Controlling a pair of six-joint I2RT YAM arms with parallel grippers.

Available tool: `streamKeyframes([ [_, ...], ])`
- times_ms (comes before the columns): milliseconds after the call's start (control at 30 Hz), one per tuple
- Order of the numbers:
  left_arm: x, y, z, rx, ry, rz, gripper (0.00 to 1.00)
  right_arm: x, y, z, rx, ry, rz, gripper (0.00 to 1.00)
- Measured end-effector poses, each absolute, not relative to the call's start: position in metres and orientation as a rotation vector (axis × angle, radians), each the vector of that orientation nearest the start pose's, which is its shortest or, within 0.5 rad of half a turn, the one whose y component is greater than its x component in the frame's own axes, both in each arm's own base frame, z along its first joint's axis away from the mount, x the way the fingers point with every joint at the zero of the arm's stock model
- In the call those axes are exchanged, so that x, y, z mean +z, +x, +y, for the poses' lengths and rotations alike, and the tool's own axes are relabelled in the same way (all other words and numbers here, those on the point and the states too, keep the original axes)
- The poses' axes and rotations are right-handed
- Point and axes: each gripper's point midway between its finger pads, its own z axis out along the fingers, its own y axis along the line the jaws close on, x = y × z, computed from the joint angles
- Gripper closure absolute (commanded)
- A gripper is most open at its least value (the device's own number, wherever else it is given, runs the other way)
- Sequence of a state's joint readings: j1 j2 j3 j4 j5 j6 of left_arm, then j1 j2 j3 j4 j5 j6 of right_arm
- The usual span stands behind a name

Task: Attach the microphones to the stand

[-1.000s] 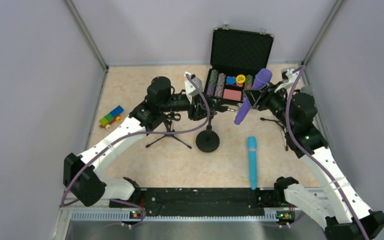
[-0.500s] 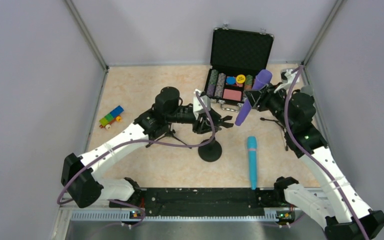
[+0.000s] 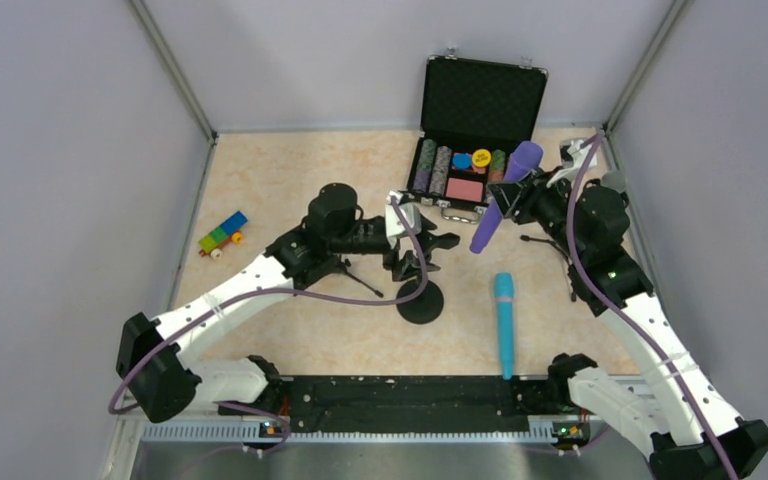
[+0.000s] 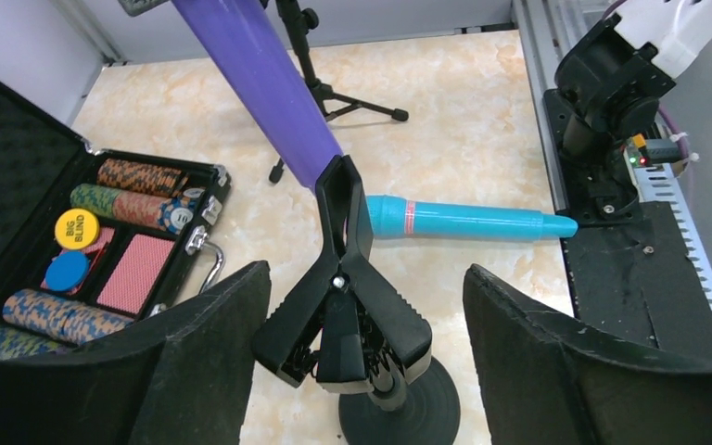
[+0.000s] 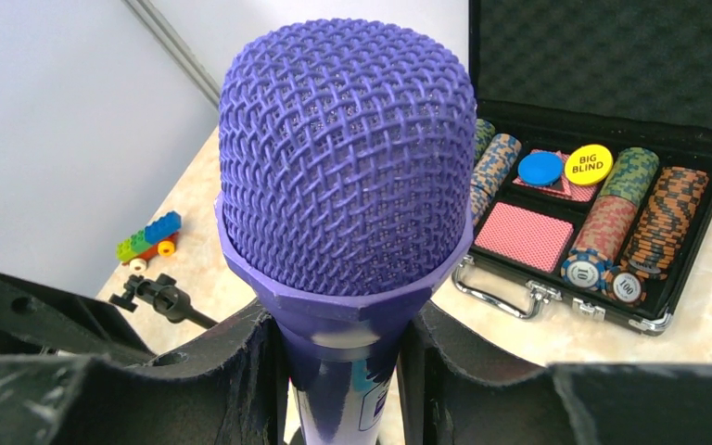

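Observation:
My right gripper [image 5: 343, 371] is shut on the purple microphone [image 5: 348, 158], just below its mesh head. In the top view that microphone [image 3: 498, 200] hangs tilted in the air in front of the case, tail down toward the left. My left gripper [image 4: 366, 273] stands open on either side of the black spring clip [image 4: 343, 315] that tops the round-base stand [image 3: 421, 303]; its fingers [image 4: 204, 362] do not touch the clip handles. The clip's tip sits at the purple microphone's tail [image 4: 260, 74]. The teal-blue microphone [image 3: 503, 320] lies flat on the table near the right arm.
An open black case of poker chips and cards [image 3: 470, 170] stands at the back. A tripod stand [image 3: 345, 265] is under the left arm, and another [image 3: 560, 250] is beside the right arm. Toy blocks [image 3: 222, 233] lie at the left. A black rail [image 3: 400, 400] runs along the near edge.
The left arm brought the round-base stand nearer, then its jaws opened off the clip handles. The right gripper and purple microphone barely moved.

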State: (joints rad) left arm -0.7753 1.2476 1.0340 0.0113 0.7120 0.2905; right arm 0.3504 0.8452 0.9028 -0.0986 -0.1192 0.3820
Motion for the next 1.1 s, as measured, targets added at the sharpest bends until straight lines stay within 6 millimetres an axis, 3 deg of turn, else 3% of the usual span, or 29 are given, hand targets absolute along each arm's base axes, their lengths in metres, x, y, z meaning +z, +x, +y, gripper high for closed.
streamKeyframes([
  [33,0.288,0.206,-0.348,-0.965,1.343,1.238,0.03,0.336,0.298,0.148,0.659,-0.069,1.651,1.00],
  [67,0.288,0.207,-0.347,-0.953,1.338,1.240,0.01,0.336,0.298,0.148,0.660,-0.070,1.650,1.00],
  [500,0.330,0.207,-0.338,-0.914,1.220,1.160,0.01,0.338,0.293,0.156,0.704,-0.120,1.646,1.00],
  [733,0.324,0.202,-0.336,-0.949,1.212,1.181,0.03,0.346,0.284,0.167,0.721,-0.268,1.586,1.00],
  [1100,0.317,0.201,-0.332,-0.985,1.219,1.202,0.04,0.379,0.246,0.172,0.726,-0.460,1.343,1.00],
])
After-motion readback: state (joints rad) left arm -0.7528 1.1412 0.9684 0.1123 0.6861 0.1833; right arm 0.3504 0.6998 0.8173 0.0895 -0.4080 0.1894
